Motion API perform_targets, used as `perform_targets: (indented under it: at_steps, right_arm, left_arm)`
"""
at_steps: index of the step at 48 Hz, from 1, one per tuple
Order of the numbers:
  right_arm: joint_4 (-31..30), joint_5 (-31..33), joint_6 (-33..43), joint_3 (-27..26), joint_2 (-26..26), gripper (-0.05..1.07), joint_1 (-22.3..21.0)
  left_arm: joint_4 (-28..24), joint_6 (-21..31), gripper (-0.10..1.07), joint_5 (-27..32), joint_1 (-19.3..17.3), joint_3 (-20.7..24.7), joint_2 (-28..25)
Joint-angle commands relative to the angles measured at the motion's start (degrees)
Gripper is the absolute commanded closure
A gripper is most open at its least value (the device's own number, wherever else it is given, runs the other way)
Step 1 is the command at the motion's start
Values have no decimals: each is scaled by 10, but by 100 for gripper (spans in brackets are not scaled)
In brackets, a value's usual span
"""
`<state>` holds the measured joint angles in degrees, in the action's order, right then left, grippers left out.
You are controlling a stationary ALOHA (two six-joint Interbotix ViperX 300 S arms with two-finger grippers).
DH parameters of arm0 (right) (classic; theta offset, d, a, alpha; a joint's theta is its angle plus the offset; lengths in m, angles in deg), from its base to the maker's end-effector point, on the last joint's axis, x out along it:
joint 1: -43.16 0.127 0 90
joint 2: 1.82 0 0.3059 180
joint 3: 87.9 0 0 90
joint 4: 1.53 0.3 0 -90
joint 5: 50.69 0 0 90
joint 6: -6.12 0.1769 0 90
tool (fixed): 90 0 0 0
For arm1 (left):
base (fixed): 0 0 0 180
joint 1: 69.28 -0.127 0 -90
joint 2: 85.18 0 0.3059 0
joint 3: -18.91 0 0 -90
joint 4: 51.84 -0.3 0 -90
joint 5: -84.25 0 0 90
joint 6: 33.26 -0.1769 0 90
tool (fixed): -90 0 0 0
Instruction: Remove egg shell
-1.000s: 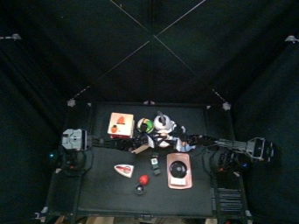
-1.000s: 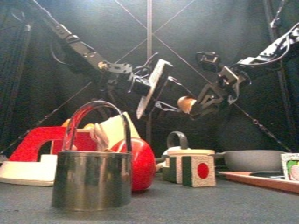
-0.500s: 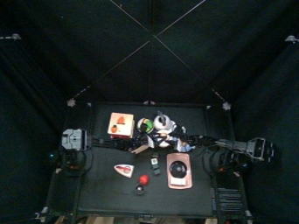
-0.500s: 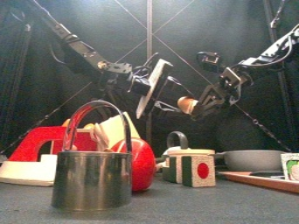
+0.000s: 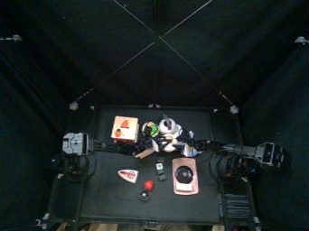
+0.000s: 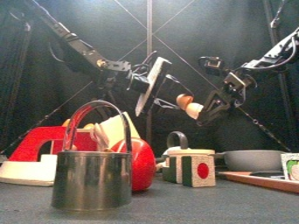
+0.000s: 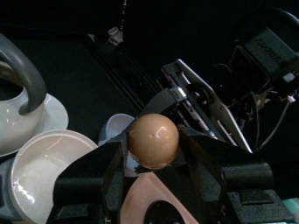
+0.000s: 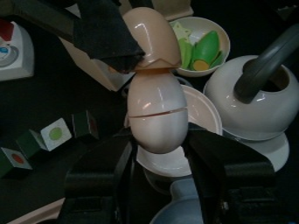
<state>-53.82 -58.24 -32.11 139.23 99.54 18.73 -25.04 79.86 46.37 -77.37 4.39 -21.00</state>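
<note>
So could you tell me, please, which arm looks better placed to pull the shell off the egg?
Probably the left: the left gripper already grips one half of the cracked shell, while the right gripper is shut on the egg, steadying it.

no legible text, labels, brands or numbers on any object, small block (image 6: 197,168) shows only a red and green picture, no lettering made out
</note>
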Motion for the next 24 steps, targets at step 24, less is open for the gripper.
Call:
perform_targets:
  at_steps: [24]
  right_arm:
    - [4, -2, 2, 5, 26, 33, -7]
  left_arm:
    - [-3, -2, 39, -3, -2, 8, 18]
